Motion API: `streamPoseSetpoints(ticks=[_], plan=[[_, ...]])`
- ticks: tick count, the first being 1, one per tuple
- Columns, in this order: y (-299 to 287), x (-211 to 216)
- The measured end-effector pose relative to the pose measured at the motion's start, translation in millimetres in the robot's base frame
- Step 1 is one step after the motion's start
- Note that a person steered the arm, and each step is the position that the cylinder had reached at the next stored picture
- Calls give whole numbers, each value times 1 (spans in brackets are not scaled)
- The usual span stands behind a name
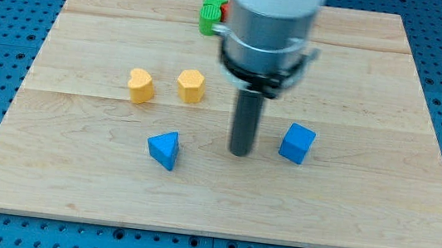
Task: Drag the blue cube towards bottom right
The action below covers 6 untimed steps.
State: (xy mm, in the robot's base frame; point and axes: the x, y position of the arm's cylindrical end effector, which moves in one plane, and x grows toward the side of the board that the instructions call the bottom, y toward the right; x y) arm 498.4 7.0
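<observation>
Right now my tip sits on the surface just left of the blue cube, not touching. No gripper on this rig (just the rod), so nothing is held. To push toward the bottom right, I'd swing round to the cube's upper-left face first, then shove diagonally, staying centred so it doesn't spin off. The blue wedge lies well clear.

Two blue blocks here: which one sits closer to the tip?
The blue cube, just right of my tip. The blue triangular block lies farther off, to its left.
</observation>
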Motion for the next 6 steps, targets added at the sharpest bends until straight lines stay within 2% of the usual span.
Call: streamPoseSetpoints(ticks=[1,2,4,5,6], plan=[[14,-34],[74,-35],[86,10],[115,23],[123,-11]])
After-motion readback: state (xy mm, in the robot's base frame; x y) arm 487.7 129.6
